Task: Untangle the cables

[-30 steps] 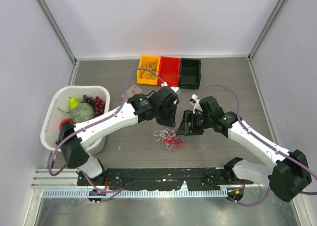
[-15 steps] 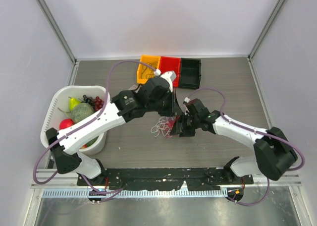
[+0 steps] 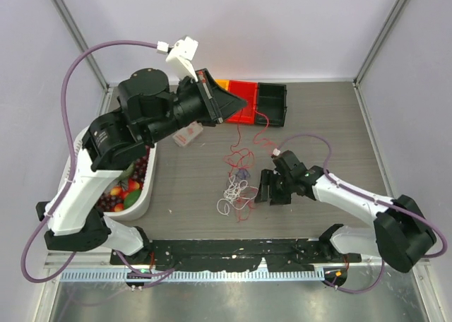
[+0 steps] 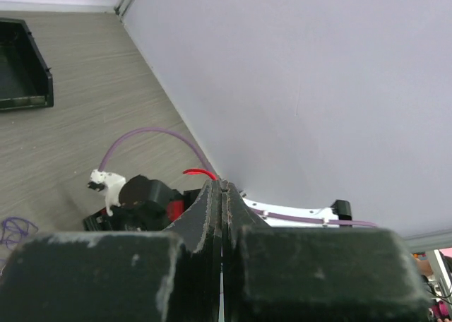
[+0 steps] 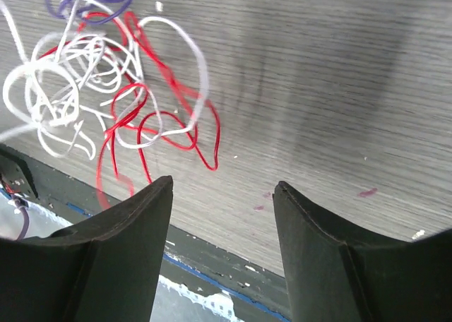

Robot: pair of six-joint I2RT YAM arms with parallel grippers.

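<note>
The loose tangle of thin red and white wires (image 3: pixel 235 189) lies lower centre on the grey table (image 3: pixel 332 124), with one red strand (image 3: pixel 237 137) rising to the raised left gripper (image 3: pixel 240 110), whose fingers are pinched shut on it. The right gripper (image 3: pixel 271 188), spread and empty, sits just right of the tangle. I'd have it pin the white loops (image 5: pixel 49 89) so the red pulls free.

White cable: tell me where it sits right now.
In the top view the white cable lies mid-table, tangled with the red cable, just left of the right gripper.
</note>
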